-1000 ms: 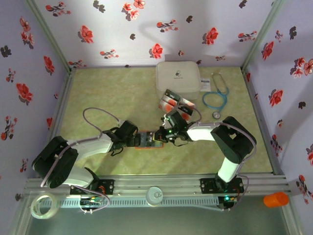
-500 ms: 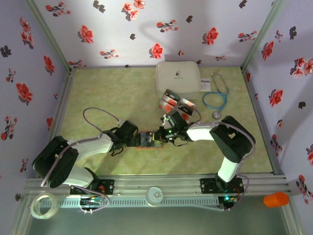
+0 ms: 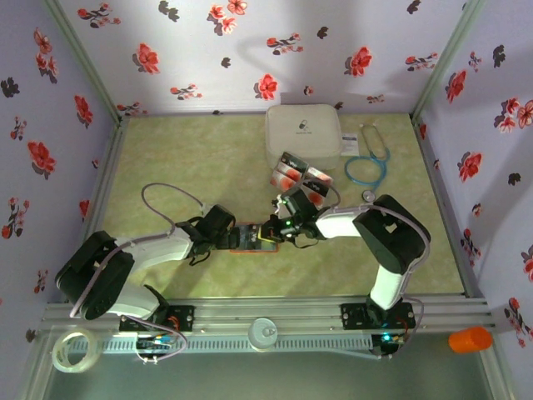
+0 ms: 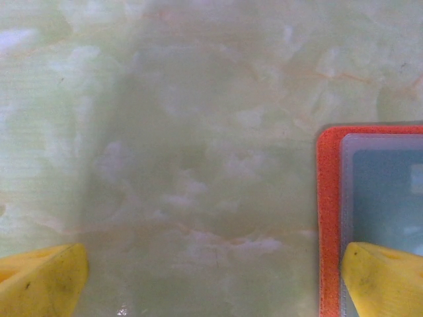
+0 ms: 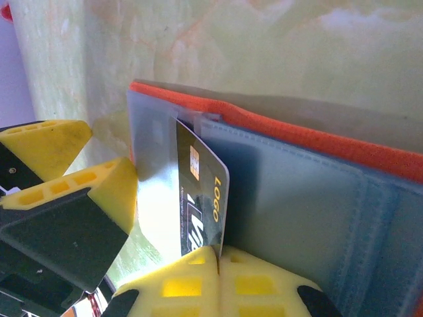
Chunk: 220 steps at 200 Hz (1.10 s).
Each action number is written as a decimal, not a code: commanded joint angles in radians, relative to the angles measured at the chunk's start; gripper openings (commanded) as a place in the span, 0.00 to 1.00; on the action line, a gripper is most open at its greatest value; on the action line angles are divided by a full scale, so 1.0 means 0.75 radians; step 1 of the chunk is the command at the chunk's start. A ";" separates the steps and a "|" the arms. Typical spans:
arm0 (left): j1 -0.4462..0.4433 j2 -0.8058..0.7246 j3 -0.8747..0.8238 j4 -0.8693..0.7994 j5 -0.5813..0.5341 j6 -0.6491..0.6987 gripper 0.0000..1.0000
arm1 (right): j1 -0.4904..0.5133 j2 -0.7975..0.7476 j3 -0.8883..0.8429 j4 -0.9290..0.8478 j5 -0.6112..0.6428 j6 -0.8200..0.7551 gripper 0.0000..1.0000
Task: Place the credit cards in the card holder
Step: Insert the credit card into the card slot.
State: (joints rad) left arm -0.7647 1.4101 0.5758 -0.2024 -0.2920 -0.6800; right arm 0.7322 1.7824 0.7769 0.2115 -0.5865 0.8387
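Note:
The card holder (image 3: 250, 238) lies open on the table, orange outside (image 5: 297, 135) and grey-blue inside (image 5: 297, 205). My right gripper (image 5: 219, 254) is shut on a dark credit card (image 5: 201, 191) with a gold chip, standing on edge with its top corner at a clear pocket of the holder. My left gripper (image 4: 211, 284) is open, low over the table; its right fingertip (image 4: 383, 277) rests on the holder's left end (image 4: 327, 198), its left fingertip (image 4: 39, 281) on the bare table. From above, both grippers (image 3: 229, 237) (image 3: 271, 232) meet at the holder. Red, white and black boxes lie behind.
A big white rounded case (image 3: 302, 133) stands at the back, with a blue stethoscope (image 3: 366, 167) to its right. An orange cylinder (image 3: 470, 339) and a tape roll (image 3: 75, 350) sit outside the table's front rail. Flowered walls close in three sides.
The right arm has edged slightly left toward the holder with the card. The left arm has not moved.

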 commanded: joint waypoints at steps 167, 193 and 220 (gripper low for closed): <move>-0.011 0.093 -0.050 0.032 0.036 0.007 1.00 | 0.041 0.036 0.344 -0.570 0.147 -0.311 0.15; -0.012 0.098 -0.054 0.042 0.038 0.003 1.00 | 0.072 0.115 0.375 -0.571 0.172 -0.305 0.13; -0.014 0.101 -0.057 0.047 0.040 0.005 1.00 | 0.109 0.183 0.417 -0.563 0.180 -0.284 0.11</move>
State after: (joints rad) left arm -0.7692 1.4197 0.5758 -0.1829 -0.3050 -0.6861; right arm 0.7849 1.8702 1.0496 -0.2104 -0.4820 0.6056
